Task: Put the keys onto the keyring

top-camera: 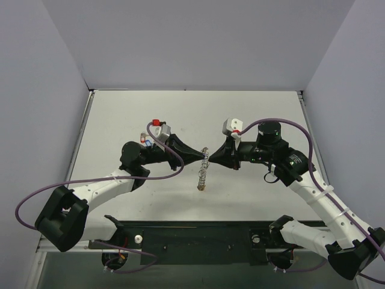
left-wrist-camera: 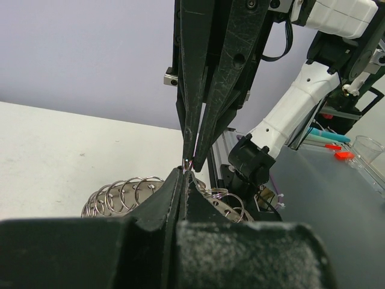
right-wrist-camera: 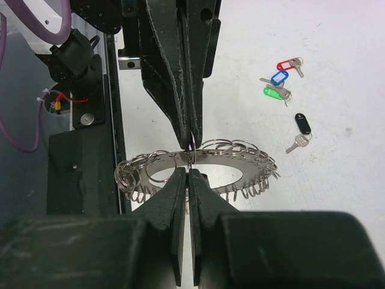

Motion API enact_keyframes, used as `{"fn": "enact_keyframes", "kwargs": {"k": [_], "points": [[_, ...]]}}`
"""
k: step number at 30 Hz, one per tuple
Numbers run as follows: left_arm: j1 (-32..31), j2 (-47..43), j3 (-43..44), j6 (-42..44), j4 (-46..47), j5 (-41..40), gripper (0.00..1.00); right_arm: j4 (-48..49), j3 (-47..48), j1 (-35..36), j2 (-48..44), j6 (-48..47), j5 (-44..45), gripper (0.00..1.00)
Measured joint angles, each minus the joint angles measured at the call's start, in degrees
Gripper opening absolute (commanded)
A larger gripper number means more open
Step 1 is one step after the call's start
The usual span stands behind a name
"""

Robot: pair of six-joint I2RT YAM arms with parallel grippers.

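Grip: left claw (left-wrist-camera: pixel 183 176) and right claw (right-wrist-camera: pixel 190 171) both closed, tip to tip, on keyring (right-wrist-camera: pixel 153 165) rim.
Advice: hold with one; fetch keys (right-wrist-camera: pixel 280 81), beside left claw, with other.

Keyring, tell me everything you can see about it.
The keyring is a large loop of flat, shiny silver metal, fringed all round with many small silver wire rings. It hangs on edge between the two arms, over the middle of the white table. Its lower end is on the surface or clear of it; I cannot tell which. The left gripper and the right gripper, both shut, pinch its upper rim tip to tip.
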Motion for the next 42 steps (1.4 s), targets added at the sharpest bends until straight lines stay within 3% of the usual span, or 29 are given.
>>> {"fn": "enact_keyframes", "kwargs": {"k": [13, 21, 28, 32, 34, 42], "points": [[0.31, 0.90, -0.22, -5.01, 4.24, -1.33, 0.00, 0.24, 0.00, 0.33, 0.00, -1.05, 0.50, 0.00], [0.33, 2.21, -1.99, -10.75, 7.80, -7.52, 0.00, 3.52, -0.68, 0.46, 0.00, 1.49, 2.34, 0.00], [-1.95, 2.03, -4.70, -8.98, 8.92, -14.03, 0.00, 4.76, -1.77, 1.05, -0.11, 1.79, 3.32, 0.00], [-3.63, 1.81, -5.53, -7.06, 9.18, -17.00, 0.00, 3.69, -1.84, 1.14, -0.94, 1.11, 3.34, 0.18], [-4.17, 1.64, -6.16, -6.23, 9.18, -18.58, 0.00, 2.62, -1.86, 1.16, -1.84, 0.50, 3.10, 0.34], [-5.60, 1.42, -7.91, -3.65, 9.09, -20.72, 0.00, -1.05, -0.68, -1.49, -5.44, 3.17, -0.98, 0.62]]}}
